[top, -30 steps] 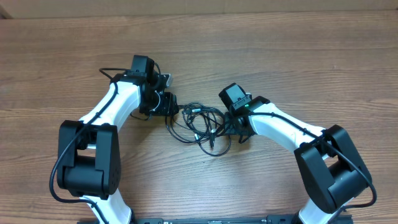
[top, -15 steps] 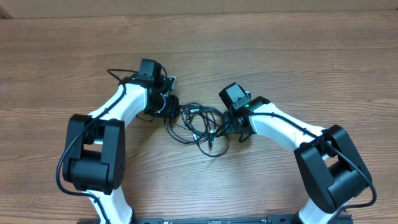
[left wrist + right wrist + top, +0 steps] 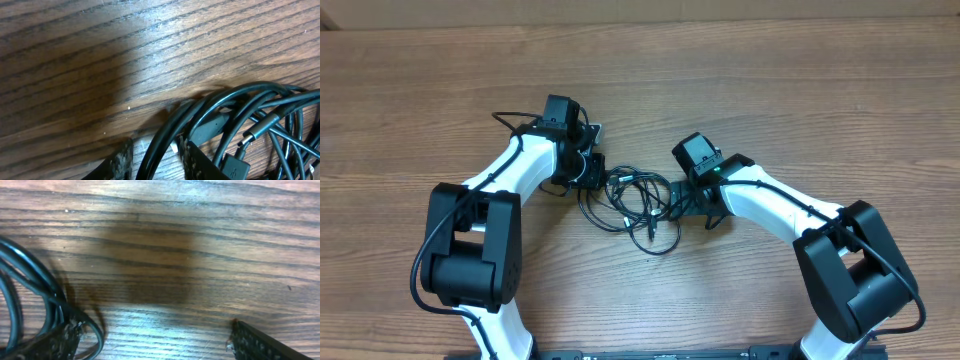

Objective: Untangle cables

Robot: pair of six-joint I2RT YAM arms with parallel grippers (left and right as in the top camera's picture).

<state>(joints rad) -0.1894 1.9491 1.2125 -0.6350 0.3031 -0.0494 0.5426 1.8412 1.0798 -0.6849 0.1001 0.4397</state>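
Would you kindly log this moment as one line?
phase: untangling | left gripper: straddling strands | right gripper: open beside tangle | thin black cables: tangled on wooden table

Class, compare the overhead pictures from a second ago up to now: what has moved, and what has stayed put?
The left arm dipped, carrying the left end effector a little toward the table. The bundle drew leftward and its loops changed shape, the lowest one sitting slightly further left. In the left wrist view, strands pass between the left fingers. The right end effector and its arm stayed where they were on the table.

Left hand [image 3: 154, 159] narrowly parted; right hand [image 3: 150, 340] spread wide.
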